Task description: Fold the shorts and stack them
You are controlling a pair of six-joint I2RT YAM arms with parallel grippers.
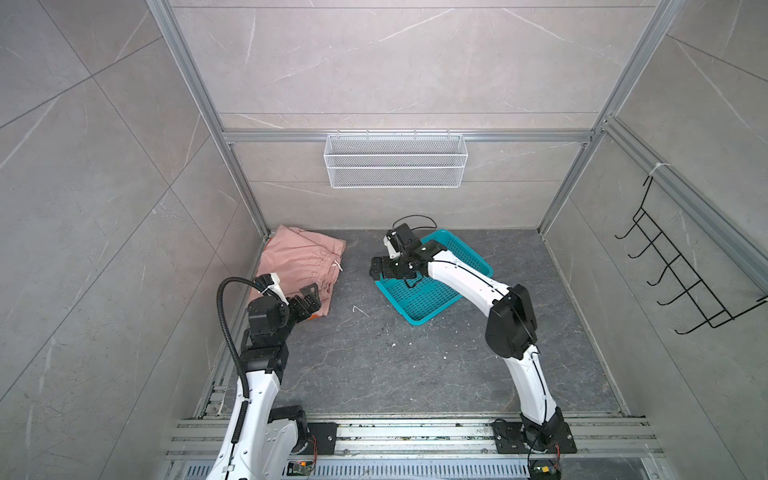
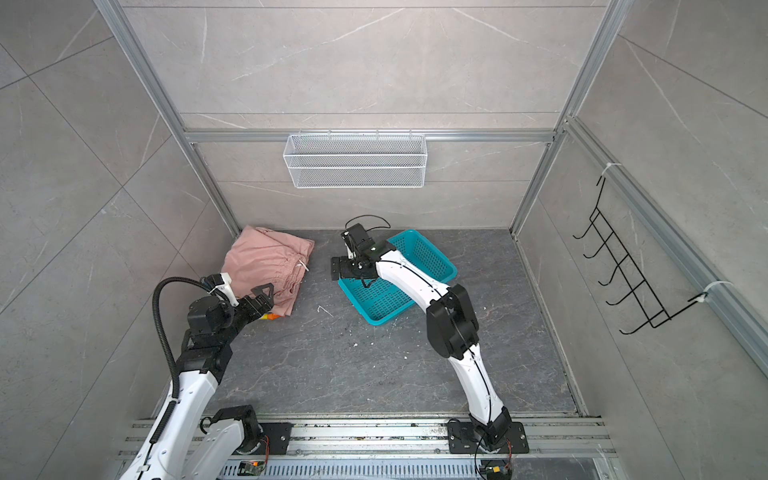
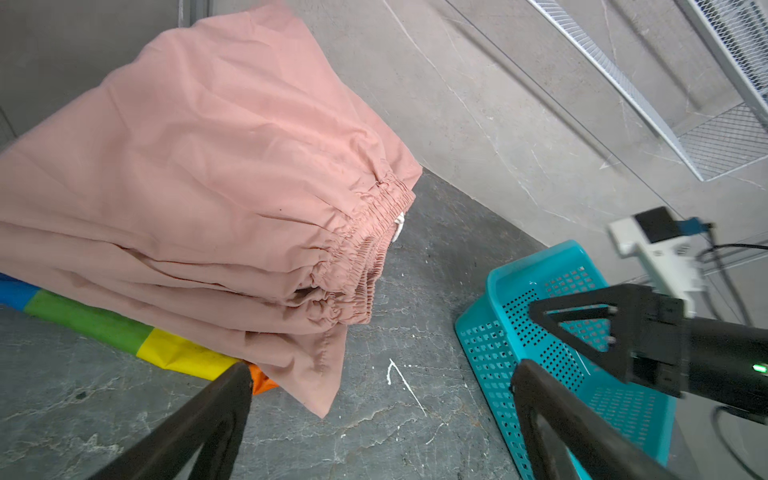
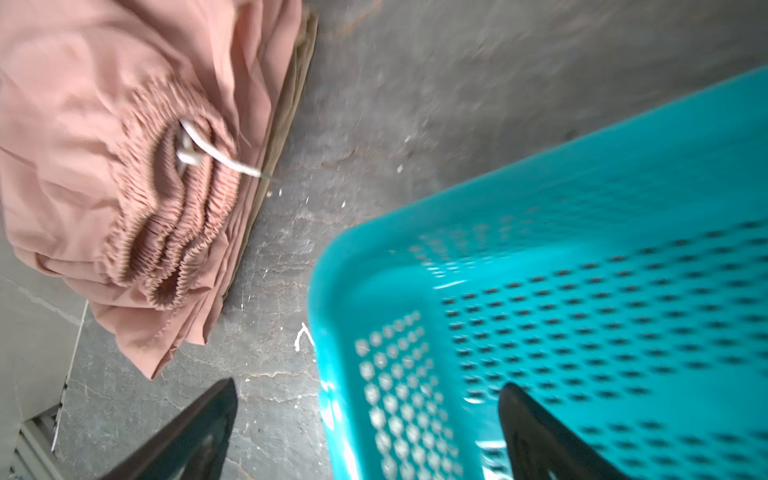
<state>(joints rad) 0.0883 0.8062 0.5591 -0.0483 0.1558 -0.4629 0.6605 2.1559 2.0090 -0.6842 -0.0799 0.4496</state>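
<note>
The shorts lie folded in one stack in the back left corner. The dusty pink pair (image 1: 299, 259) (image 2: 266, 259) (image 3: 199, 174) (image 4: 104, 145) is on top, its elastic waist and white drawstring facing the middle. A rainbow-striped pair (image 3: 104, 328) shows under it, and a beige edge (image 4: 291, 104) shows underneath. My left gripper (image 1: 315, 297) (image 2: 266, 297) (image 3: 382, 374) is open at the stack's near corner, holding nothing. My right gripper (image 1: 376, 270) (image 2: 336, 268) (image 4: 368, 388) is open astride the teal basket's (image 1: 465, 257) (image 2: 432, 257) (image 3: 498, 345) (image 4: 582, 208) left corner wall.
A white wire basket (image 1: 395, 160) hangs on the back wall. A black hook rack (image 1: 681, 270) hangs on the right wall. The stack sits tight against the left wall and its aluminium frame post (image 1: 249, 199). Dark stone floor (image 1: 374, 365) lies between the arms.
</note>
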